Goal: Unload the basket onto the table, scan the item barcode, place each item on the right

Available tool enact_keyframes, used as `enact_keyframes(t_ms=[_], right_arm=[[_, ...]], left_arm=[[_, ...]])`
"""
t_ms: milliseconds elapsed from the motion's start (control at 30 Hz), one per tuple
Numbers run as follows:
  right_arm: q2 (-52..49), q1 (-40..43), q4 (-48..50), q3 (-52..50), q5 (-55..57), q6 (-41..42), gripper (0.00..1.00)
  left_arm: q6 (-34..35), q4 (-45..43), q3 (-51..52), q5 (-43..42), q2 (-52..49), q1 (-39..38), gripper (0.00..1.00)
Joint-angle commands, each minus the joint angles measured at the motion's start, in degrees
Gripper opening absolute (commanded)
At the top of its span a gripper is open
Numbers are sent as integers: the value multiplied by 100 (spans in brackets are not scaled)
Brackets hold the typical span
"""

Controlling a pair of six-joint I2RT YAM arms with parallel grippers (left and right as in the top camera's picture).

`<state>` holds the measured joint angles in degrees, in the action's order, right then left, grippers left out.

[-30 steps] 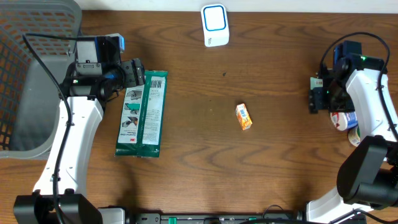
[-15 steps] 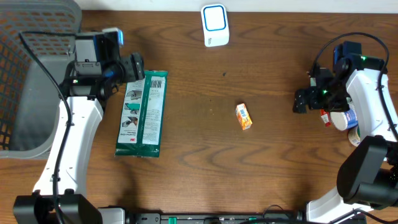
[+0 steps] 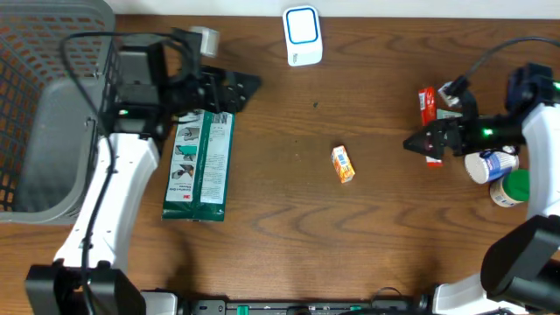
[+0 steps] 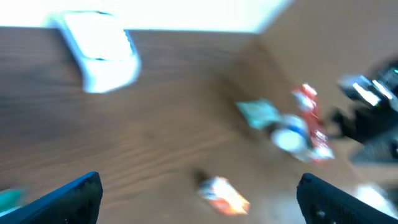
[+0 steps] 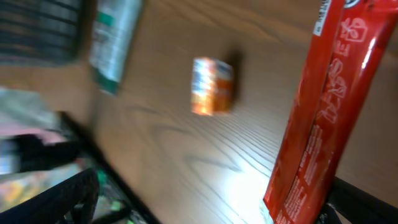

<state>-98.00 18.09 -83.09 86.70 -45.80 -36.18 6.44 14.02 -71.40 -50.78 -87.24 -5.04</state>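
Red packet point(image 5: 314, 106) was the thing nearest my right gripper point(image 3: 416, 144). It was up off the table, running far to near at the open fingers point(image 5: 65, 196) that carried it. I took it for the item, though the orange box point(image 3: 343, 164) at mid-table could as well have been meant. The scanner point(image 3: 302, 36) stood at the far edge, well apart from both.

To pick well, I judged I should set the fingers square across the packet's narrow width and close near its middle so it would not droop. I also meant to keep the pads off any printed code — the right wrist view showed me the barcode on the white label at the packet's far end. My left gripper point(image 3: 236, 90) hung open and empty over the far end of the green pack point(image 3: 201, 166), off the line from packet to scanner.
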Motion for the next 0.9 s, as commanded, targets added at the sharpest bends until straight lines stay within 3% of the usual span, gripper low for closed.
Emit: enact_keyframes(t_ms=[0,400,667,867], right_arm=[[103,37,-208,120,-1613,-894,97],[103,-772,-1440,114,-2461,-2516,98],[103,-1631,-1421,114,-2848,-2695,99],[103,-2122,-1110,114,-3126,-2776,98]], left_arm=[[31,-76,-83,-979,-170,-496,95],[33,-1091,-83,-964,-470,-1506,92],[35,-1102,-83,-1036,-472,-1572,91],[164,-1185,-83,-1139,-470,-1735,76]])
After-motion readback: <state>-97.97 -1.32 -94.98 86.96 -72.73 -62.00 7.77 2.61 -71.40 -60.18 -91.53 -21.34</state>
